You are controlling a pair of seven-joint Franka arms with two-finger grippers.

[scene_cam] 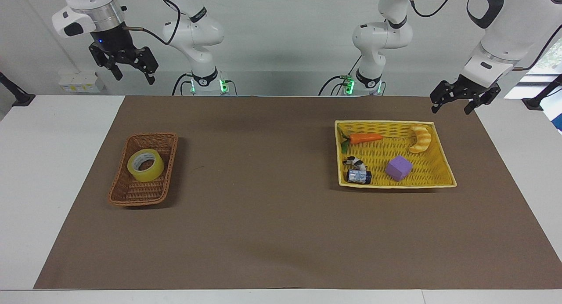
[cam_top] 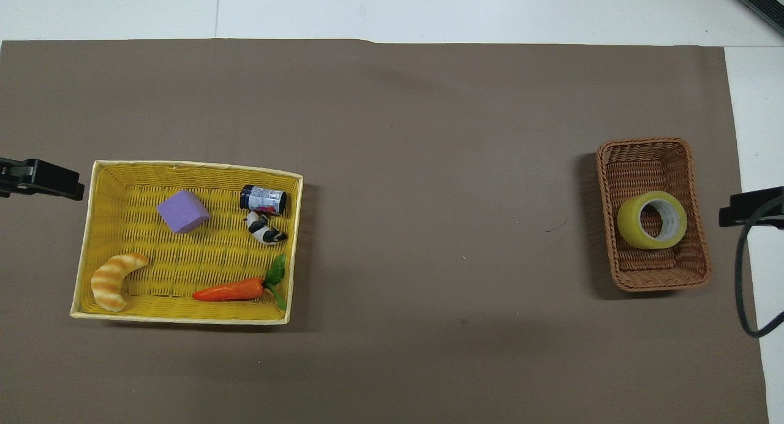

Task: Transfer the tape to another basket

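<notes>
Two white arms (scene_cam: 193, 29) with rounded glossy shells and black rings at the joints. Green lights glowing at both bases (scene_cam: 221, 85). Black cables looping along the upper links. Silver metal collar above the right gripper (scene_cam: 130, 70), small blue light just below it. Black two-finger left gripper (scene_cam: 453, 104) under a white wrist with a dark oval marking.

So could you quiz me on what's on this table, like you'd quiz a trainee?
1. True or false: the tape lies in the brown wicker basket.
2. Which is in the yellow basket? A scissors, B purple block, C cup.
3. Fill in: both the right gripper and the left gripper are ____.

Key: 1 true. 2 B. 3 open; neither holds anything.
</notes>
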